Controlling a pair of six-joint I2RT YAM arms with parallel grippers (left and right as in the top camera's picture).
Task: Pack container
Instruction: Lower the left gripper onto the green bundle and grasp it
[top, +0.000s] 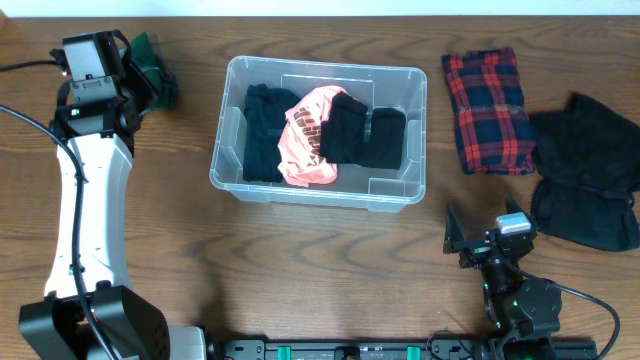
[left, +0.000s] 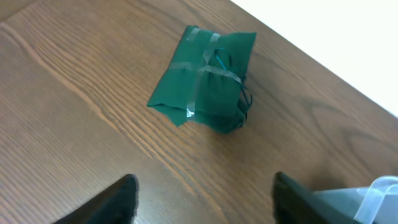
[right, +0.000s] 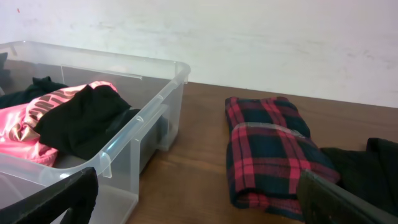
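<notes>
Container (top: 222, 165) of clear plastic sits mid-table (top: 330, 260), open-topped and partly filled: a pink garment (top: 310, 135) lies crumpled among black clothes (top: 262, 125) on its floor. Loose items wait outside it. A folded green garment (left: 205, 78) lies off its left end near the far edge, while a folded plaid garment (right: 267, 149) and a dark heap (right: 367, 171) lie to its right.

The left gripper (left: 205, 177) hovers over bare wood just short of the green garment, its fingers spread wide with nothing between them. A corner of the container shows at the edge of the left wrist view. The right gripper (right: 198, 175) is low at the near right, jaws at full spread and empty, facing the gap between the container and the plaid garment.

The bin looks light and thin-walled, stiff enough to keep its shape but likely to skate on the smooth wood if nudged from the side. Its glossy walls offer poor purchase, so the rolled rim, pinched over the top of a wall, seems the soundest hold should it need steadying or shifting. Clothes dropped from above should not disturb it. The soft bundles look easiest to pinch across a fold, and the green one may loosen when lifted.
</notes>
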